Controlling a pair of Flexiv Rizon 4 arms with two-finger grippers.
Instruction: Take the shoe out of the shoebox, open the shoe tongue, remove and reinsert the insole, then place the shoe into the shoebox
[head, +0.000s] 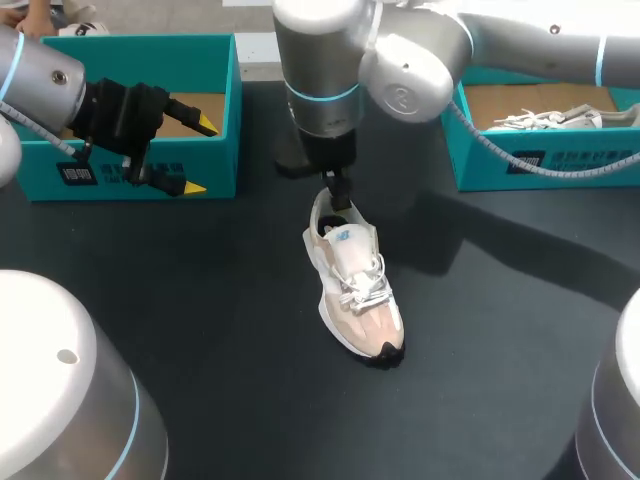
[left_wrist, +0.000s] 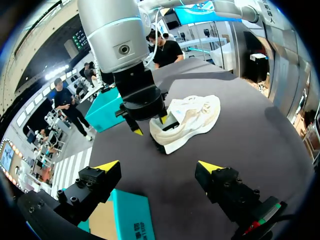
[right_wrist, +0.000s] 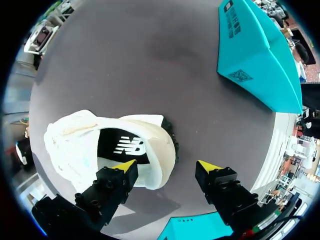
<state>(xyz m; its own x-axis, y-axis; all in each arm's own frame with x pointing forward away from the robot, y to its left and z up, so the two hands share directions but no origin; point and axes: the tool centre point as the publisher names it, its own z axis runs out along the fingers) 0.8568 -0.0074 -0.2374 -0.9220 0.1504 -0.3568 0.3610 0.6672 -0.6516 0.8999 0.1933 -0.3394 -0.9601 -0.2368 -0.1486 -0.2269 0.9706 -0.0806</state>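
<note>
Shoe (head: 352, 285) stands mid-table (head: 180, 300). Right fingers (right_wrist: 112, 185) spread, straddling heel collar, gripping nothing. Left fingers (left_wrist: 225, 185) spread, empty, beside far-left shoebox (head: 130, 170). Risk: off-centre pinch tips shoe or misses insole (right_wrist: 117, 150).

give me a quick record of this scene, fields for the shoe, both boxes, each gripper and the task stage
shoe: white and beige sneaker on the table, outside both boxes, toe toward the near edge
insole: dark, seen inside the shoe's opening
left shoebox: teal, open-topped
right shoebox: teal, open-topped, holds a second shoe
right gripper: open, at the heel, one finger over the opening, the other outside the heel
left gripper: open, above the left shoebox's front wall, holding nothing
task stage: shoe out, insole not yet removed
</note>
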